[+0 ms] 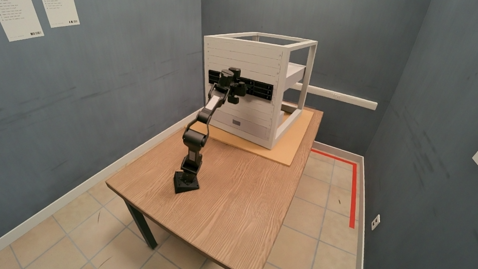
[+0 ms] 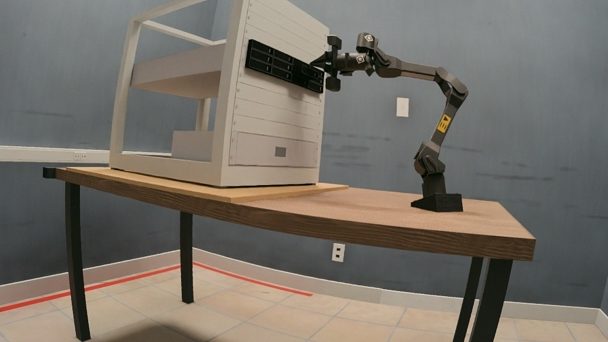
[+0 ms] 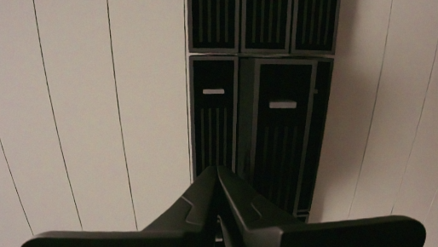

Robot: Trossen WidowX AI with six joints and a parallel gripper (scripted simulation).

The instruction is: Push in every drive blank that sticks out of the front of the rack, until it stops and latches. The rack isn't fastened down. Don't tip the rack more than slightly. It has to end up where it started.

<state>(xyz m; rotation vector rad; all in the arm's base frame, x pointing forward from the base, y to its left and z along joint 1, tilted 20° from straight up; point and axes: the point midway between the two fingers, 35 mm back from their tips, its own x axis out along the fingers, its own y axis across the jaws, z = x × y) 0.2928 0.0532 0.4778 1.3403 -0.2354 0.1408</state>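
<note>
end effector (image 3: 218, 170) closed, empty | protruding drive blank (image 3: 283, 128) just ahead, slightly right | rack (image 1: 247, 60) upright

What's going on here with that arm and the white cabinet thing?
A single robot arm on the table is reaching up to the black drive bay strip on the front of the white rack. Its gripper is shut and holds nothing, with the fingertips aimed at a drive blank that stands proud of its neighbours. Whether the tips touch it can't be told.
</note>
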